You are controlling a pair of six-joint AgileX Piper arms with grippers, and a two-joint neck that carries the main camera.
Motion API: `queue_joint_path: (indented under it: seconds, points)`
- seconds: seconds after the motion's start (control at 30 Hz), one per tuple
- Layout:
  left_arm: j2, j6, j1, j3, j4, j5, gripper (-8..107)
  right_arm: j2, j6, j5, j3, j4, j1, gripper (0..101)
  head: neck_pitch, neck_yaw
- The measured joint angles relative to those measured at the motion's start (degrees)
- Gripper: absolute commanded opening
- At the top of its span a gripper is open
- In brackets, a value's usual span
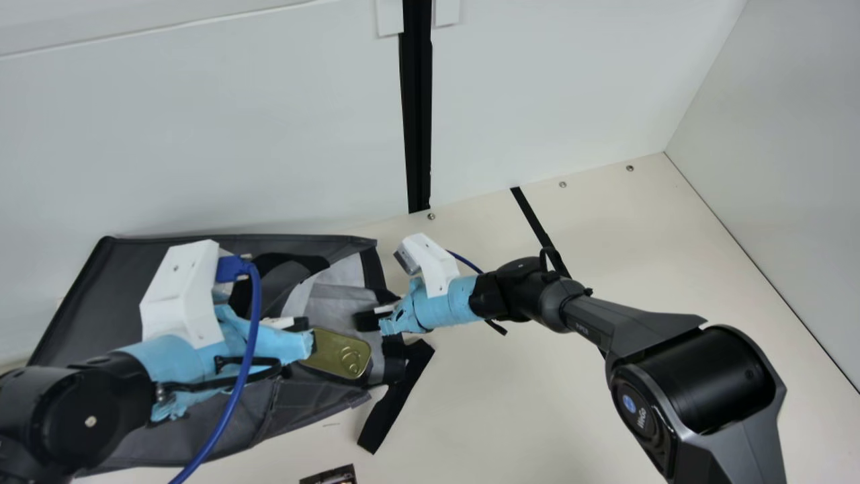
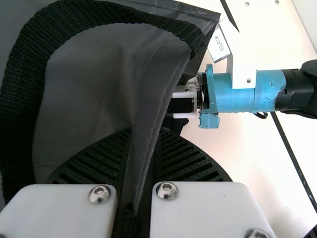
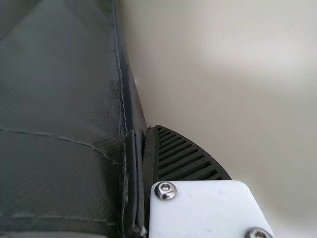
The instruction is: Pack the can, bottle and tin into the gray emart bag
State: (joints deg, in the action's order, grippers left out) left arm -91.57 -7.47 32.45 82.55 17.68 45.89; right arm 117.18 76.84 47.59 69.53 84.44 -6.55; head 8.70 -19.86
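- Closest to me, at the lower left of the frame, is the left arm (image 1: 80, 417), with a blue cable (image 1: 252, 343) looped over it. Its reach over the bag (image 1: 168, 440) looks meant to put it beside the mouth.
- The left gripper (image 2: 143, 148) is closed on a fold of the bag, cloth squeezed between its two fingers, I'd guess to keep that side from sagging.
- The right arm (image 1: 699, 376) comes in from the lower right. Its right gripper (image 1: 368, 320), near the middle, seems to be nipping the bag's edge: one finger lies against the hem, the other is behind cloth. Two grips near the mouth would steady it, or draw it up.
- The tin (image 1: 339, 353) is just below the middle, among the bag's folds and near both grippers; whether it's properly inside or merely lying on cloth, I can't tell. It sits where lifting the edges might swallow it, or tip it out.
- A black strap (image 1: 396, 398) trails onto the worktop (image 1: 537, 410), out of the way.
- My count: two arms, two grippers, one bag, one tin, one dark packet (image 1: 329, 476) at the bottom edge.
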Motion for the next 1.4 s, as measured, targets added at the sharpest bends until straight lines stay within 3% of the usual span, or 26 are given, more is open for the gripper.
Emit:
queue_joint_path:
  seconds: [0.67,1.4]
  points:
    - [-0.38,1.45,-0.57,0.64,0.85,-0.21,10,-8.0,-1.34,6.35,-6.21,1.88,4.15,0,0.0,0.0]
    - [-3.42,14.41,-6.22,8.35,9.92,-3.21,10,-22.41,-6.78,12.74,-10.54,0.55,10.31,0,0.0,-0.09]
